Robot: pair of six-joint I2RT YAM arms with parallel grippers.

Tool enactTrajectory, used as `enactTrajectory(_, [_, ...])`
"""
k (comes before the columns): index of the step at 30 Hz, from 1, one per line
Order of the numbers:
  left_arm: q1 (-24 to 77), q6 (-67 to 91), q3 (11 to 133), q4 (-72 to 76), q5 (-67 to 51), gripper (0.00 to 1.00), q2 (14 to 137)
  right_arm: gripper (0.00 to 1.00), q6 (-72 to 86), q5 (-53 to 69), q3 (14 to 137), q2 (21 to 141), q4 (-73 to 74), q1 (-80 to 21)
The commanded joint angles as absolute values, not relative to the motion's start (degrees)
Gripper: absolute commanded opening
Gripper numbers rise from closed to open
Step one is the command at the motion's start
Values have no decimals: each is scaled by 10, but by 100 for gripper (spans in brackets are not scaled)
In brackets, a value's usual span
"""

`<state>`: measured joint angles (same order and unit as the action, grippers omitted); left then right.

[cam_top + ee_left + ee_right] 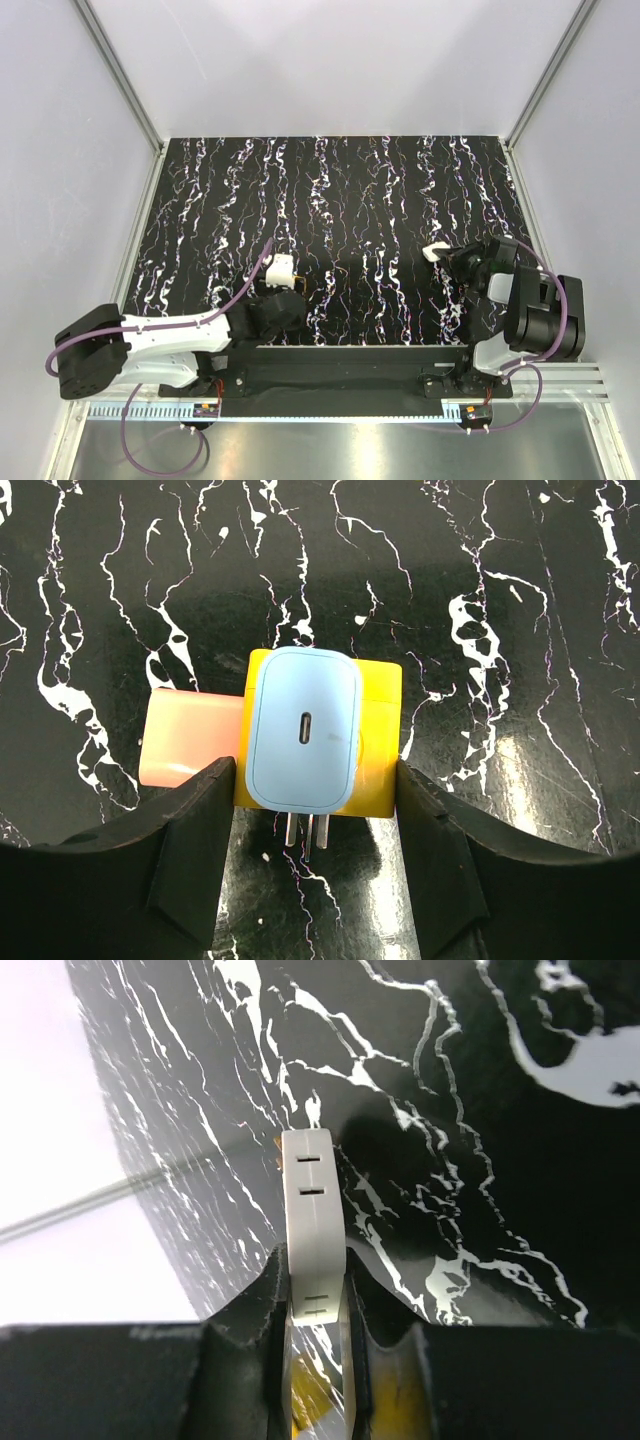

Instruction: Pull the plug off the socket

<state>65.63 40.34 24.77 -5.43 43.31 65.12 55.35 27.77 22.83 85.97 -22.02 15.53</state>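
Yellow plastic, glossy and square-edged, sits between the fingers of the left gripper (316, 780): this is the socket (380, 730), a small cube clamped by its two side faces, with the black fingers closed narrow against it. A rounded pale blue charger (303, 730) with a slim oval port lies across the face turned toward the wrist, a soft-cornered pink block (190, 737) sticks out beyond the left finger, and two metal prongs (305, 832) show at the near edge, though I cannot tell which body they belong to. Far off to that gripper's right, the right gripper (316, 1295) is pinched tight on a thin, flat white plug (312, 1210) with small dark slots on its edge, projecting straight out past the fingertips. With the two pieces well apart, I'd judge the pull as done. The worry now is grip. The white plug is held low down on a smooth, narrow slab, so any swing of the wrist could make it pivot or slide out onto the black, white-veined table (520, 600). On the other side, the fingers catch only the near part of the slick cube, so it could twist or squirt forward if squeezed harder, and the blue charger might shake loose.
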Motion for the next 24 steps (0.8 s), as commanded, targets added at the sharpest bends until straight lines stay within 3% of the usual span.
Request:
enactTrajectory(1, [659, 398, 263, -40, 438, 0, 662, 2, 588, 231, 219, 871, -306, 156])
enactTrajectory(3, [658, 399, 262, -40, 440, 0, 663, 3, 598, 221, 214, 865, -305, 156])
enactTrajectory(6, [659, 400, 262, -38, 442, 0, 665, 13, 607, 202, 209, 859, -299, 155])
enactTrajectory(10, [658, 393, 262, -31, 432, 0, 670, 38, 577, 219, 234, 855, -233, 155])
enactTrajectory(11, [659, 390, 261, -24, 431, 0, 670, 63, 567, 215, 249, 851, -206, 155])
enactTrajectory(15, [659, 379, 255, -15, 430, 0, 667, 91, 504, 207, 259, 796, -107, 155])
enactTrajectory(18, [659, 376, 254, -13, 431, 0, 668, 97, 466, 193, 262, 728, -34, 155])
enactTrajectory(24, [659, 388, 254, -11, 424, 2, 672, 97, 406, 171, 283, 603, 114, 128])
